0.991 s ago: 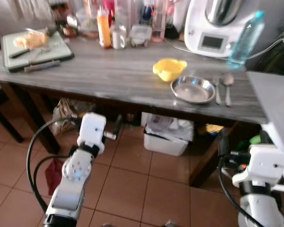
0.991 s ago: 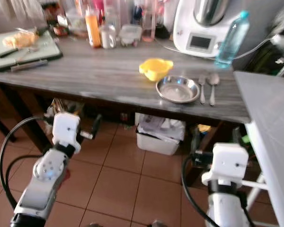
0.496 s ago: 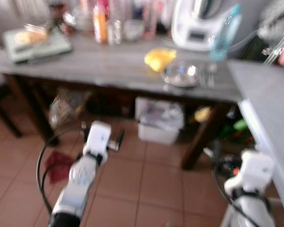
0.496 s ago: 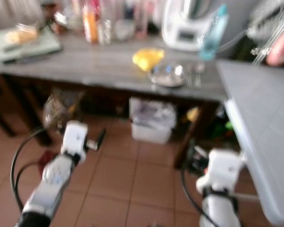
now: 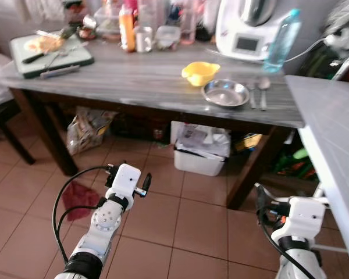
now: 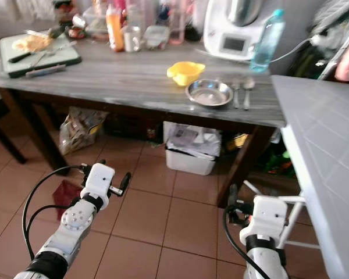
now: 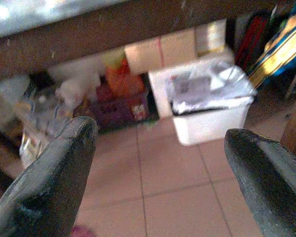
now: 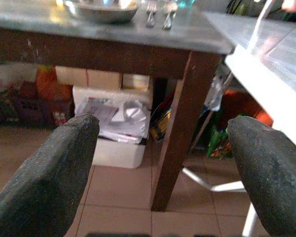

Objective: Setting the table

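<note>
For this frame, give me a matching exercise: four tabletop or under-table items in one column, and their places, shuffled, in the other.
Things:
1. yellow plastic bowl
2. round steel plate
3. green cutting board
4. white plastic bin

Places:
A. on the floor under the wooden table
B. far left end of the tabletop
C. next to the fork and spoon
D. just behind and left of the steel plate

Pairs: 1-D, 2-C, 3-B, 4-A
</note>
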`<state>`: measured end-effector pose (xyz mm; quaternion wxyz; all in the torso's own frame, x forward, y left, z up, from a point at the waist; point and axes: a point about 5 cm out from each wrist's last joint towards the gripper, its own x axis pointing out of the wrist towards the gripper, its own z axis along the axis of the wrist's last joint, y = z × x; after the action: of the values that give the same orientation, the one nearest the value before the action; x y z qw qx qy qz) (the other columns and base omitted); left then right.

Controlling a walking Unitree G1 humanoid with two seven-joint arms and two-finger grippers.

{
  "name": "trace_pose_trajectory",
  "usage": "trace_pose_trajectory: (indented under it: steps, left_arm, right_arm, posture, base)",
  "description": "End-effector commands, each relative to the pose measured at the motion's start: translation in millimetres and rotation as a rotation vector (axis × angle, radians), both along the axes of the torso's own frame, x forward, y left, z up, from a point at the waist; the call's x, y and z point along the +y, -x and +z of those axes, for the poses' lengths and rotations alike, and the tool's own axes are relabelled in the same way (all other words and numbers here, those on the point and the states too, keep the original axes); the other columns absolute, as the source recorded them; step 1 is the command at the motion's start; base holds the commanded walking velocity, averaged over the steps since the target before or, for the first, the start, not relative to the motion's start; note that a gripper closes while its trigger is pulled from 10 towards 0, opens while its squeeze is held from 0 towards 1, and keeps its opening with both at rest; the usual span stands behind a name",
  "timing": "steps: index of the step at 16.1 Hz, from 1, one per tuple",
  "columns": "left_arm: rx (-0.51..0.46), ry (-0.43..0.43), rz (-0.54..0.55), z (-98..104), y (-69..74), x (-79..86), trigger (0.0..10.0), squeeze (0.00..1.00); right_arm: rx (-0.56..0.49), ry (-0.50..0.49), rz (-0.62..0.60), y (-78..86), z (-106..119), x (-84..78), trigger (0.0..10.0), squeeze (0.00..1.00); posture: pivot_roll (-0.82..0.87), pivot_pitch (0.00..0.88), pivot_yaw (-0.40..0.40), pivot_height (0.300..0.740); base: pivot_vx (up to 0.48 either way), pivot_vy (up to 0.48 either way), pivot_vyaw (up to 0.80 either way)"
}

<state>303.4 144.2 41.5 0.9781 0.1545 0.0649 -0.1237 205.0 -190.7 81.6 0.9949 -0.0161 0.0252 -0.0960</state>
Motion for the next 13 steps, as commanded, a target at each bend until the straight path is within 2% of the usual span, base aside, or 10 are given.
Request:
trace_pose_trajectory:
  steps: [1,3,6,8,10,13]
  left_arm:
    - [0.014,-0.013,-0.003,-5.8,2.8,-0.4,10.0,0.00]
    - [-0.040,0.021,0.001,5.2,-3.0,-3.7,10.0,0.00]
    - [-0.199,0.086,-0.030,39.1,-12.0,-15.1,10.0,0.00]
    - [-0.244,0.129,-0.066,51.3,-6.2,-22.2,10.0,0.00]
    - [-0.251,0.175,-0.102,59.5,4.4,-31.5,10.0,0.00]
    - [-0.258,0.179,-0.133,66.6,9.8,-31.4,10.0,0.00]
  right_arm:
    - [0.005,0.002,-0.005,2.3,-3.2,-3.7,10.0,0.00]
    - [-0.023,0.023,-0.006,3.8,5.1,-8.6,10.0,0.00]
    - [-0.105,0.064,-0.020,6.4,28.6,-16.7,10.0,0.00]
    - [-0.130,0.069,-0.030,13.1,39.9,-17.3,10.0,0.00]
    - [-0.150,0.100,-0.023,19.2,51.5,-8.8,10.0,0.00]
    - [-0.200,0.096,-0.043,13.0,64.8,0.6,10.0,0.00]
  posture:
    - [0.02,0.062,-0.055,0.714]
    - [0.02,0.059,-0.061,0.714]
    - [0.01,0.065,-0.059,0.714]
    - [-0.01,0.105,-0.053,0.714]
    - [-0.04,0.143,-0.058,0.714]
    - [-0.02,0.133,-0.053,0.714]
  base:
    - [0.000,0.000,0.00]
    - [0.000,0.000,0.00]
    - [0.000,0.000,0.00]
    - [0.000,0.000,0.00]
    - [0.000,0.000,0.00]
    - [0.000,0.000,0.00]
